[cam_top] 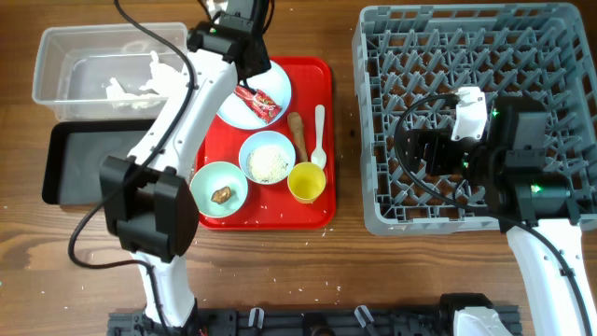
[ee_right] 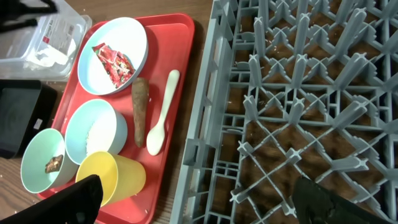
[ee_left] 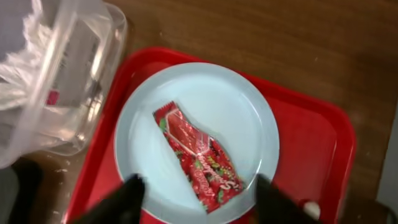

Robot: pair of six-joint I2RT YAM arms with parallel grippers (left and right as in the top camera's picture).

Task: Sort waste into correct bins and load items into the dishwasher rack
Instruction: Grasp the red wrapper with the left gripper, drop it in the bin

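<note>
The red snack wrapper [cam_top: 258,101] [ee_left: 198,157] [ee_right: 114,62] lies on the pale-blue plate [cam_top: 276,79] [ee_left: 242,112] [ee_right: 134,37] on the red tray. My left gripper [cam_top: 244,63] [ee_left: 200,198] is open and empty, hovering above the plate with a finger on each side of the wrapper. My right gripper [cam_top: 431,149] [ee_right: 202,202] is open and empty over the left part of the grey dishwasher rack [cam_top: 560,37] [ee_right: 298,93]. Crumpled tissue [cam_top: 140,82] lies in the clear tub [cam_top: 56,56] [ee_left: 62,74]. The black tray [cam_top: 79,163] [ee_right: 15,112] sits in front of it.
On the red tray [cam_top: 317,210] [ee_right: 174,37] stand a whitish bowl of rice [cam_top: 269,159] [ee_right: 96,130], a mint-green bowl with a brown lump [cam_top: 219,189] [ee_right: 43,165], a yellow cup [cam_top: 306,181] [ee_right: 115,177], a brown stick [cam_top: 298,133] [ee_right: 139,109] and a white spoon [cam_top: 319,138] [ee_right: 163,115].
</note>
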